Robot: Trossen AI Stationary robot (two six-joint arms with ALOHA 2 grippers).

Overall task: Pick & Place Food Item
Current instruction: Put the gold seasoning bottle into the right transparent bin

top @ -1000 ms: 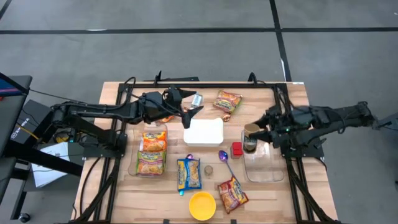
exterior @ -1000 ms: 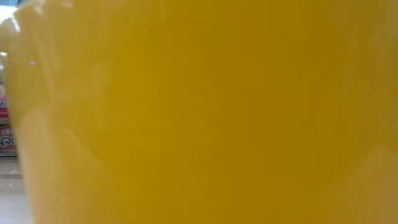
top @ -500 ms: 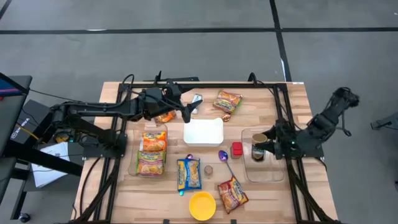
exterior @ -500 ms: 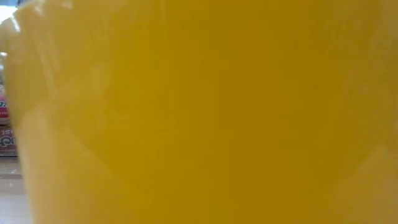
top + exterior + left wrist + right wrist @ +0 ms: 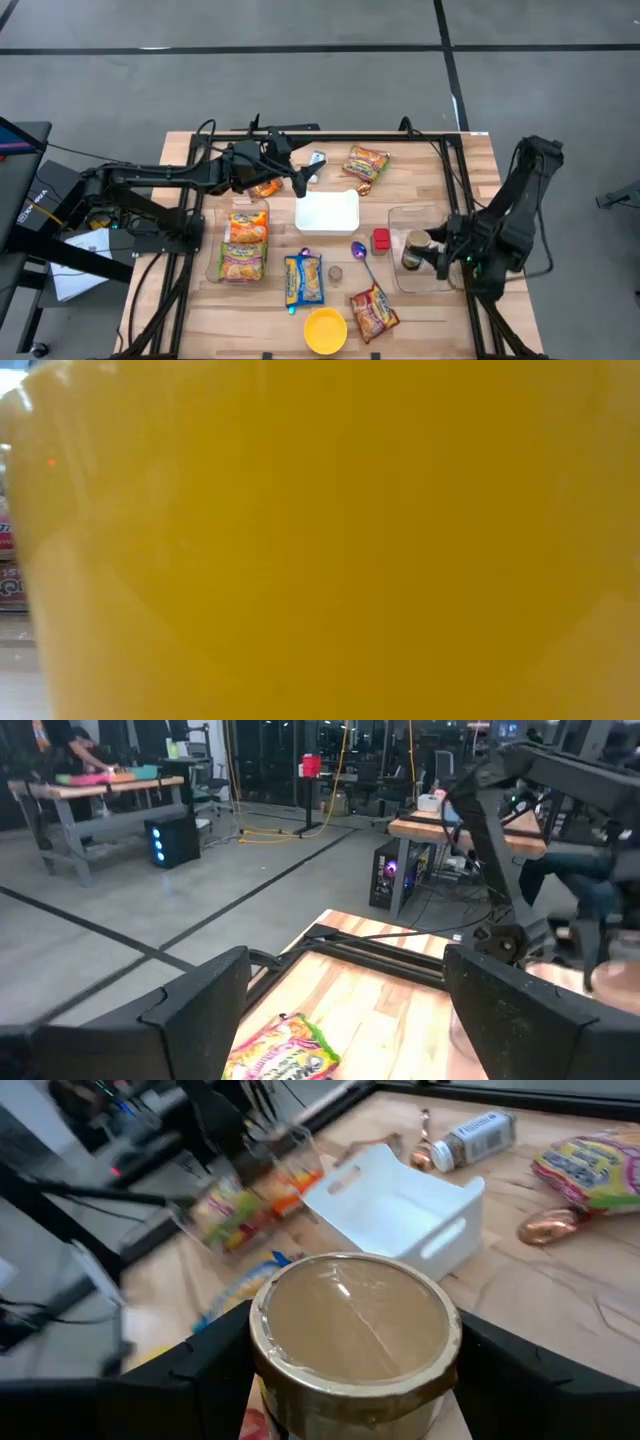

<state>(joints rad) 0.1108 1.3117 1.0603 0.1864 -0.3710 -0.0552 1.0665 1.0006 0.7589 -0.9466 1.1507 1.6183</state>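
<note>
Placement half done: jar in transit over the clear tray.

I am holding the sealed jar (image 5: 352,1342) between the fingers of the right gripper (image 5: 432,256), which is clamping its sides, above the clear tray (image 5: 432,282) at the right of the desk (image 5: 420,310); I judge the pick complete and the set-down and release outstanding. The left gripper (image 5: 303,176) is hanging with its fingers spread and empty near the far edge, beside the white bin (image 5: 327,211). Noodle packets (image 5: 244,246) and the yellow bowl (image 5: 325,330) are lying unhandled, and the low view is showing mostly that bowl.
</note>
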